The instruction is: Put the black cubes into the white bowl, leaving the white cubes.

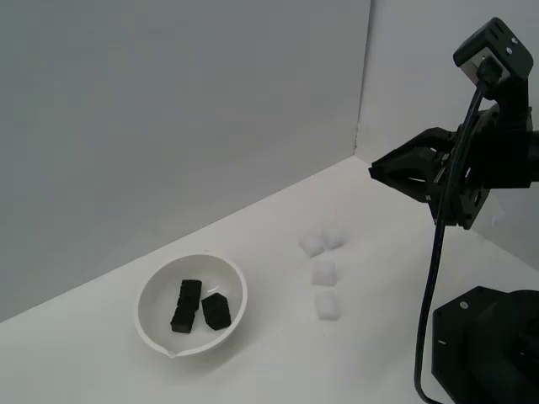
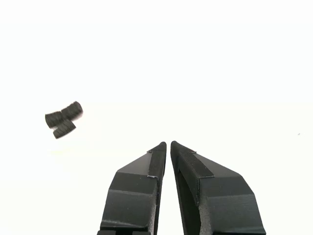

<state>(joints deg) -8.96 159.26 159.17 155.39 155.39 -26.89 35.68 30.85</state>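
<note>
White table (image 1: 404, 278) and backdrop: we count three black cubes (image 1: 199, 306) inside the white bowl (image 1: 152, 290), four white cubes (image 1: 323, 271) left out. Tool (image 2: 168, 143) clenched, empty, raised well apart. We judge sorting complete.

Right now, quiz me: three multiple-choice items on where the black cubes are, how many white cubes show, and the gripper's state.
1. The black cubes lie:
A. inside the white bowl
B. beside the bowl
C. in the gripper

2. White cubes on the table:
A. two
B. four
C. six

3. The gripper is:
A. shut on a black cube
B. wide open
C. shut, holding nothing

Answers:
1 A, all three sit within the bowl's rim.
2 B, four show in the exterior view.
3 C, the wrist view shows the fingertips almost meeting, nothing between.
</note>
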